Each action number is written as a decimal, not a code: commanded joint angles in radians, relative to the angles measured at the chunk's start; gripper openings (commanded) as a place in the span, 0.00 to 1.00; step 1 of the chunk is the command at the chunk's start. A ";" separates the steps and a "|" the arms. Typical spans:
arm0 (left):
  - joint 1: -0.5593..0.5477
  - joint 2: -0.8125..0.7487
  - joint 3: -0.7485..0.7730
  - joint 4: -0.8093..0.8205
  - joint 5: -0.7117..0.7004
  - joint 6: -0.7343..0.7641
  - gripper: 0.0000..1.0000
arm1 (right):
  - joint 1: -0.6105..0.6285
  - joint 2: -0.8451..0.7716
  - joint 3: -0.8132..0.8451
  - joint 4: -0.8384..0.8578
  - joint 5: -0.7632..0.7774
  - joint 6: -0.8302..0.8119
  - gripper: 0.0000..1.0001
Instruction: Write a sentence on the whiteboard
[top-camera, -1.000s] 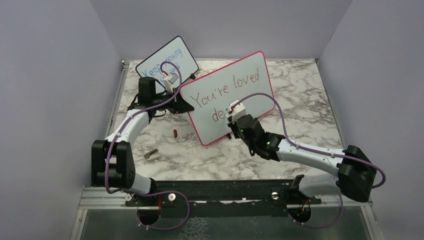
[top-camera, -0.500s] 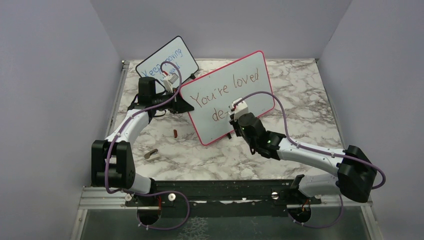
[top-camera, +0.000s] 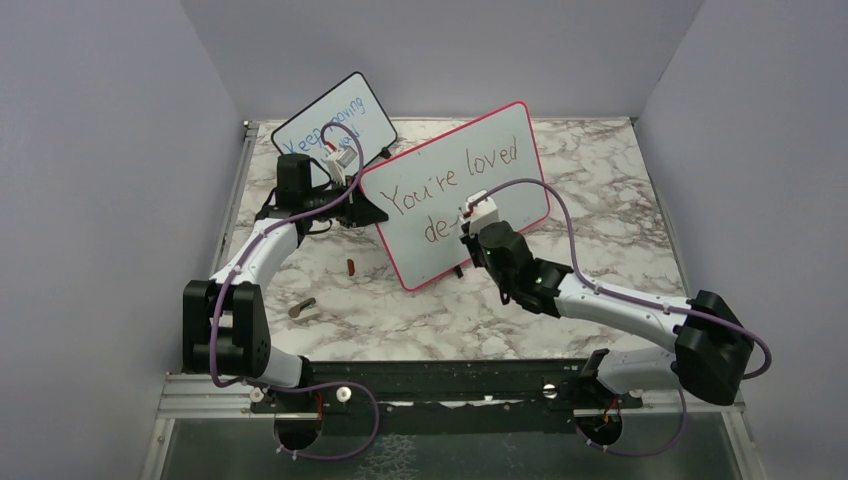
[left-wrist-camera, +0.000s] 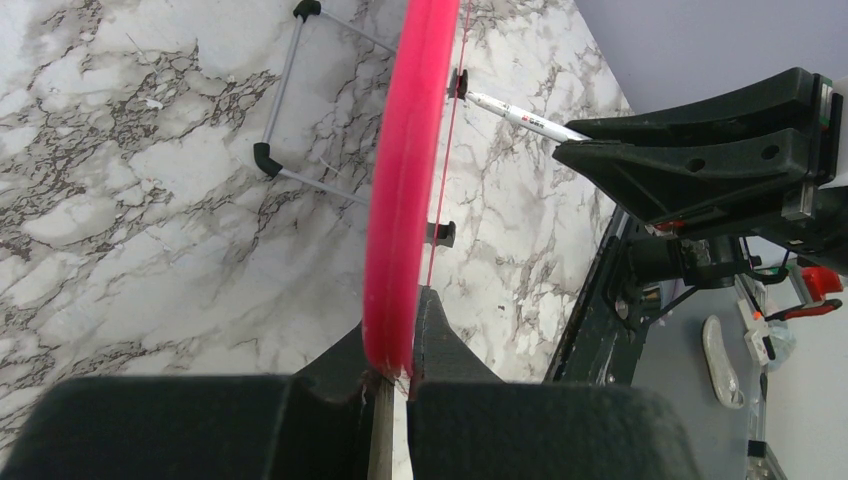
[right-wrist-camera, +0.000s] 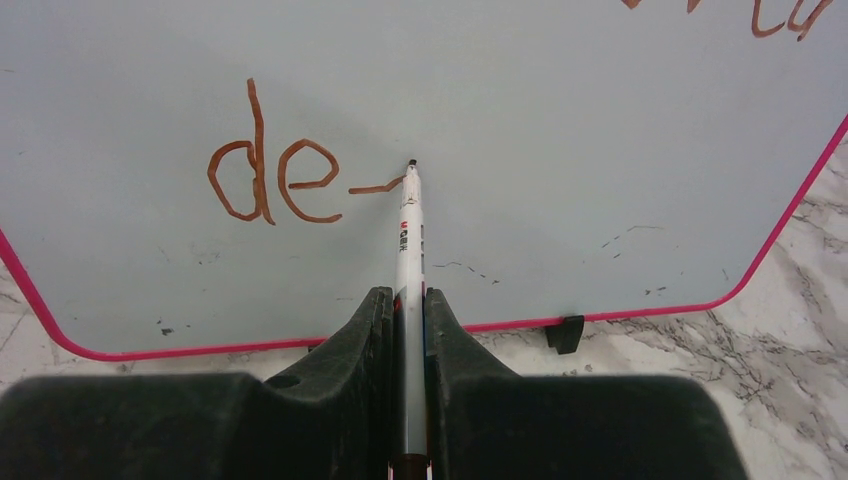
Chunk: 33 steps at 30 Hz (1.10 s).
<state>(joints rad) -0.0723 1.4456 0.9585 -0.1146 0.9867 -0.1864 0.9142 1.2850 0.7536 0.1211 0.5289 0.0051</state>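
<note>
The whiteboard (top-camera: 400, 240) is seen at the centre of the top view, its left edge pinched by the left gripper (left-wrist-camera: 395, 350). The sentence (right-wrist-camera: 275, 185) is unfinished (second line: only "de" and a stroke). The marker (right-wrist-camera: 408, 235), clamped in the right gripper (right-wrist-camera: 408, 305), is pointed up the frame, tip touching the board at the stroke's right end.

Smooth glossy whiteboard (right-wrist-camera: 560, 100), marble-look table (left-wrist-camera: 120, 150), matt black plastic fingers (right-wrist-camera: 358, 335)
</note>
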 joint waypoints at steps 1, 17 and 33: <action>0.006 0.019 0.003 -0.078 -0.114 0.027 0.00 | -0.005 0.017 0.045 0.043 -0.023 -0.038 0.00; 0.006 0.022 0.005 -0.078 -0.112 0.026 0.00 | -0.005 0.036 0.067 -0.002 -0.158 -0.055 0.00; 0.006 0.022 0.005 -0.078 -0.117 0.025 0.00 | -0.003 0.002 0.015 -0.098 -0.184 -0.019 0.01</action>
<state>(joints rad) -0.0723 1.4456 0.9588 -0.1177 0.9863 -0.1864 0.9142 1.2949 0.7952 0.0963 0.3996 -0.0391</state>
